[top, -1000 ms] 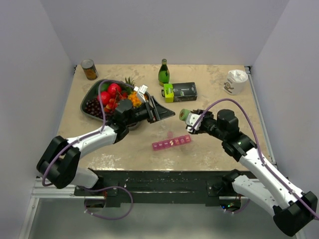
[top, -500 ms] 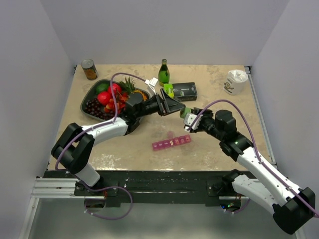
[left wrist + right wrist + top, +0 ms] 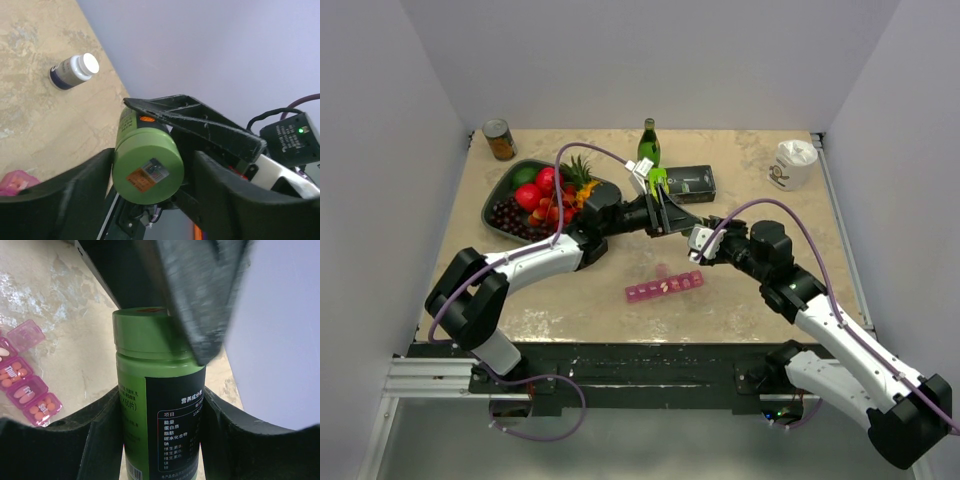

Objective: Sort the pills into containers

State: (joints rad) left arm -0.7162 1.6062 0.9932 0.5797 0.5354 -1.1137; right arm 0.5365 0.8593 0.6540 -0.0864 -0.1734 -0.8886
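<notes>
At the left of the top view the fruit tray (image 3: pixel 487 205) plays no part in the job. Low in the middle of that view the pink pill organiser (image 3: pixel 665 285) lies flat on the table (image 3: pixel 760 200), well apart from both arms. At the left edge of the right wrist view at least three of its compartments are shut with orange or pink pills (image 3: pixel 24 390) inside; the rest of the strip is out of frame there and too small to read from above. So some sorting looks done, though how much I cannot say.

Just above the organiser, mid-frame, the left gripper (image 3: pixel 150 160) reaches in over the cap (image 3: pixel 147 167) of the green bottle (image 3: pixel 135 370). Its fingers stand apart on either side of the cap, with a sliver of gap on one side, so I see no firm grip. To the right of it, the right gripper (image 3: pixel 160 395) has its fingers pressed against both sides of the bottle's body and holds it in the air.

The cap is still on, so the step in hand looks like unscrewing it. Opening the bottle and sharing its pills among the compartments is left. A white bottle with a white cap (image 3: pixel 74 71) lies untouched on the table, upper left in the left wrist view.
</notes>
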